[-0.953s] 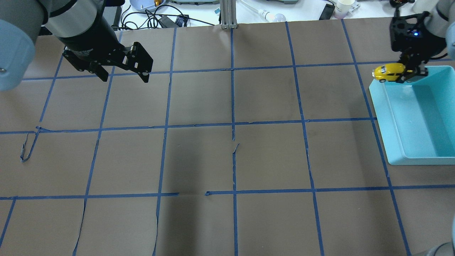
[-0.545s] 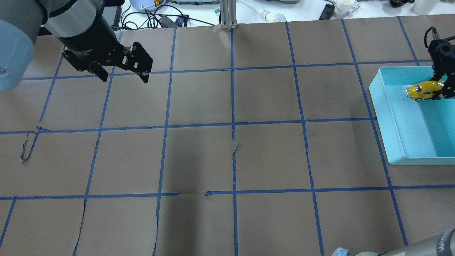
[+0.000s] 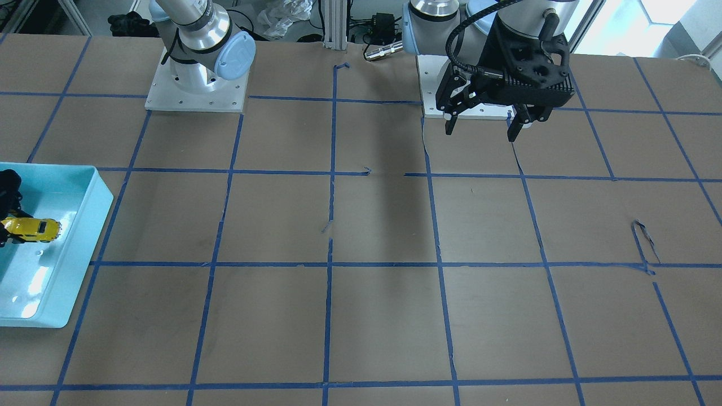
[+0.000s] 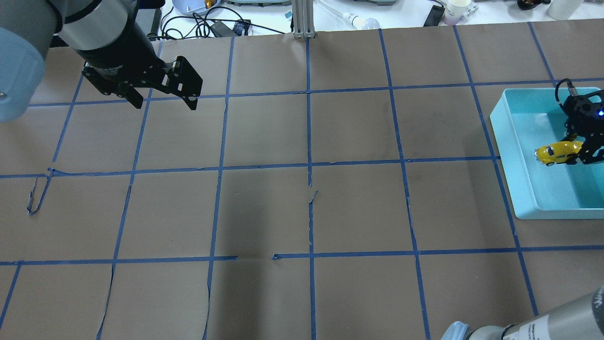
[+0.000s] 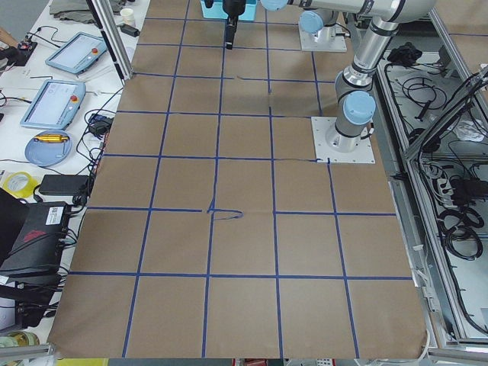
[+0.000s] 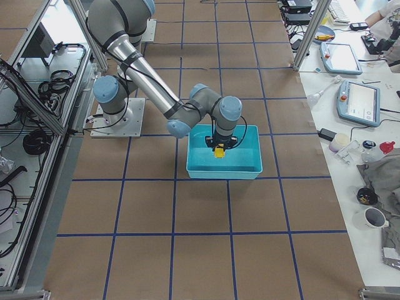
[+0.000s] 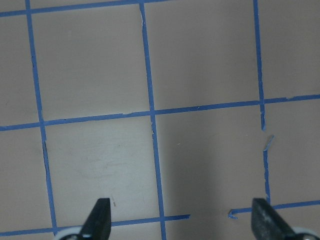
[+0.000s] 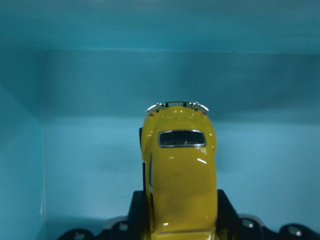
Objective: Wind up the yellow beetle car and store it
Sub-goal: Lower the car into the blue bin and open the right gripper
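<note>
The yellow beetle car (image 4: 556, 153) is tiny and glossy, with dark windows. My right gripper (image 4: 576, 152) is shut on its front half and holds it level, low inside the teal bin (image 4: 501, 137) at the table's right edge. I cannot tell whether its wheels touch the floor. The right wrist view shows the car (image 8: 180, 175) from behind with teal walls around it. The front view shows the car (image 3: 32, 228) in the bin (image 3: 84, 237). The right side view shows it too (image 6: 219, 152). My left gripper (image 4: 166, 104) hangs open and empty above the left half of the table (image 3: 481, 132).
Brown paper with a blue tape grid covers the table. An aluminium post (image 4: 302, 21) stands at the far edge, with cables, a cup and a bulb behind it. Loose tape curls at the left (image 4: 37, 196). The arm bases (image 3: 194, 93) sit on the robot's side.
My right gripper has carried the car from above the bin's far left corner down into the bin and nearer the robot. The left arm has not moved.
</note>
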